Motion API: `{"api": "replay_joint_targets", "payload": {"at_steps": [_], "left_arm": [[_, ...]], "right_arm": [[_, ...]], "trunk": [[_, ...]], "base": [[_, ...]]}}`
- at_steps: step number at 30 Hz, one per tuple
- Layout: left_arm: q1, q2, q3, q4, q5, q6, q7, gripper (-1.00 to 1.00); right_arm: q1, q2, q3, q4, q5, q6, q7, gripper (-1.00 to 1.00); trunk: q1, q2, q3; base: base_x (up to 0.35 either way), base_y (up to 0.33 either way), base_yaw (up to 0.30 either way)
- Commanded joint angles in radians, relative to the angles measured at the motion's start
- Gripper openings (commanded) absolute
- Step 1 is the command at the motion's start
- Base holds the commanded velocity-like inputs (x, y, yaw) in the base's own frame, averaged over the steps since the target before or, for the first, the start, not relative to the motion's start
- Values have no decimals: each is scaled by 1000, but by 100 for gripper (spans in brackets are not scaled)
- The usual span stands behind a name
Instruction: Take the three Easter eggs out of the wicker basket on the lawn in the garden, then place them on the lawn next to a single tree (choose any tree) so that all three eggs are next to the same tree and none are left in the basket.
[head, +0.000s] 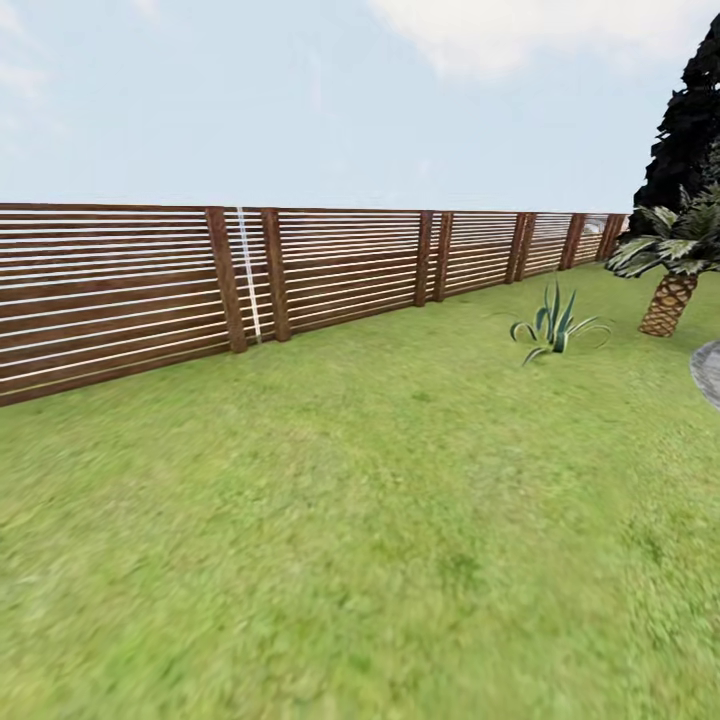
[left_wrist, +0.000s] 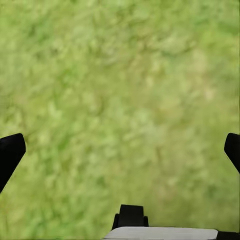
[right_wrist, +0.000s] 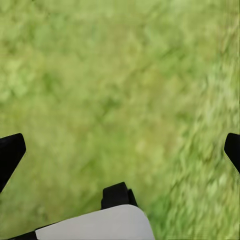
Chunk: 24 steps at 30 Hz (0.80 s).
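Note:
The lawn (head: 350, 520) spreads wide and green across the head view, up to a wooden fence. In the left wrist view my left gripper (left_wrist: 120, 150) hangs open over bare grass (left_wrist: 120, 90), its black fingertips (left_wrist: 10, 152) far apart at the picture's edges with nothing between them. My right gripper (right_wrist: 120, 150) is likewise open above grass (right_wrist: 115, 85), one fingertip (right_wrist: 10, 152) at each side. The Easter eggs, the wicker basket and the thick-trunked tree are out of view.
A brown slatted fence (head: 230, 285) runs along the back. A spiky agave plant (head: 553, 328) and a short palm (head: 672, 270) stand at the right, with a dark cypress-like tree (head: 690, 120) behind. A grey paved edge (head: 708, 372) shows at far right.

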Motion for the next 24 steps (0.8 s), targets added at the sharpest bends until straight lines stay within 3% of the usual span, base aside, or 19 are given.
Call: {"api": "replay_joint_targets", "payload": {"at_steps": [1, 15, 24], "left_arm": [[0, 0, 0, -1, 0, 5, 9, 100], [1, 0, -1, -1, -2, 21, 20, 100], [1, -1, -2, -1, -4, 8, 20, 100]], "right_arm": [[0, 0, 1, 0, -10, -3, 0, 100], [0, 3, 0, -1, -10, -4, 0, 100], [0, 5, 0, -1, -11, -5, 0, 100]], "trunk": [[1, 0, -1], [1, 0, -1], [1, 0, -1]], "base": [[336, 0, 0], [337, 0, -2], [335, 23, -123]]}}
